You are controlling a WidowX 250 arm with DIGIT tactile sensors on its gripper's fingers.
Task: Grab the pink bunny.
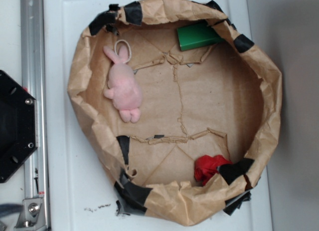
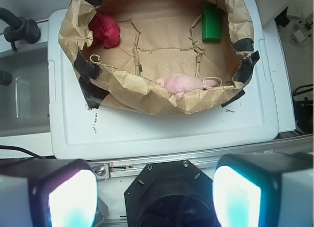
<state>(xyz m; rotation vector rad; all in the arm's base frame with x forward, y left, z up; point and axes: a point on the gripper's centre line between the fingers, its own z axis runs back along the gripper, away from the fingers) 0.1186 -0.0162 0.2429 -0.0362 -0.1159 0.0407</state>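
The bunny [image 2: 182, 83] is lying well ahead of the tool [image 2: 154, 195], which is gaping wide and empty, needing a descent over the plump body.

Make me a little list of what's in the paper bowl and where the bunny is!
container: brown paper bowl with black tape patches, on a white surface
pink bunny: lying flat by the bowl's wall nearest the robot base, white loop beside its ears; partly hidden behind the rim in the wrist view
green block: against the wall
red cloth lump: at the wall, across the bowl from the block
gripper: open, fingers wide apart, far from the bowl, holding nothing
bunny grabbed: not yet
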